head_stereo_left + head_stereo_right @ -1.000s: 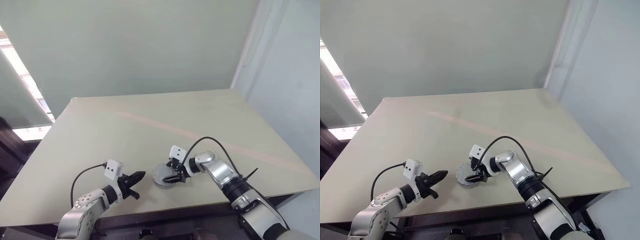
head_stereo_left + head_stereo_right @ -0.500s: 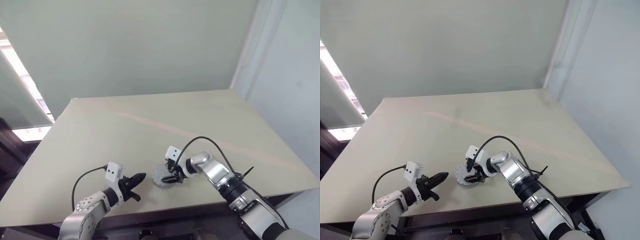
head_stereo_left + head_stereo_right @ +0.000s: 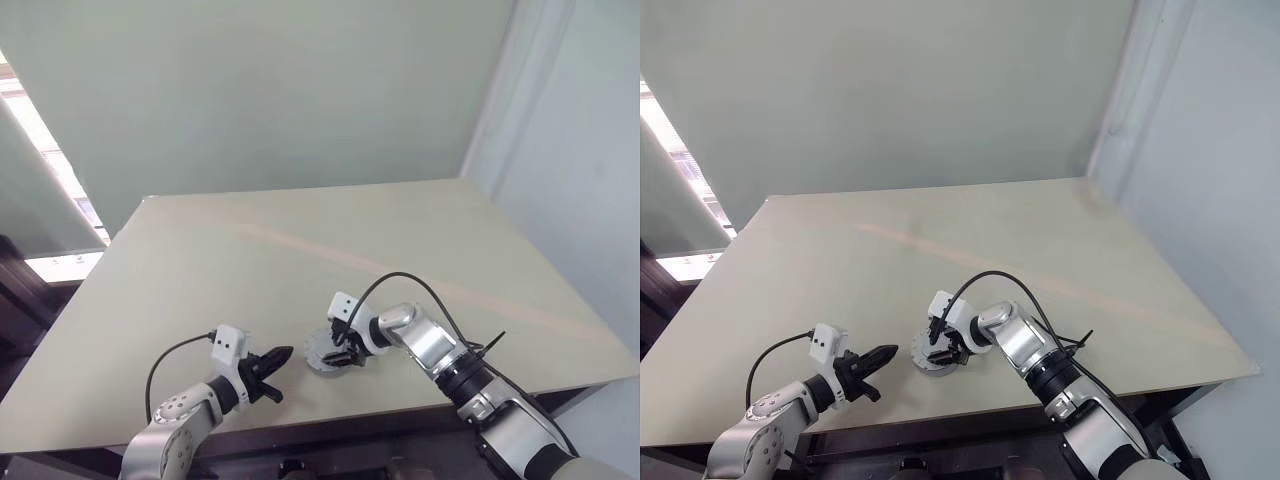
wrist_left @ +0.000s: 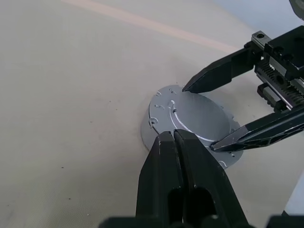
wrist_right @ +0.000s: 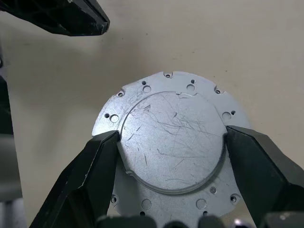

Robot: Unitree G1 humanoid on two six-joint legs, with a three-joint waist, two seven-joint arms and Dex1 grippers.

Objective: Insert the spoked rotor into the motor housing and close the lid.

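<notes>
The lid [image 5: 173, 137], a scratched grey metal disc with small holes round its rim, lies flat near the table's front edge [image 3: 325, 350]. It sits a little above the tabletop on a low grey wall. My right gripper [image 3: 343, 356] reaches in from the right and points down. Its fingers [image 5: 102, 152] press on opposite sides of the lid's raised round centre. My left gripper [image 3: 280, 357] hovers just left of the lid, shut and empty, its tip [image 4: 173, 135] pointing at the rim. The spoked rotor and the motor housing are hidden.
The pale table [image 3: 300, 250] stretches bare behind and to both sides of the lid. Its front edge [image 3: 400, 412] runs close below both grippers. A black cable [image 3: 420, 285] arcs over my right forearm.
My right wrist has turned a little while staying on the lid. The lid and my left gripper have kept their places.
</notes>
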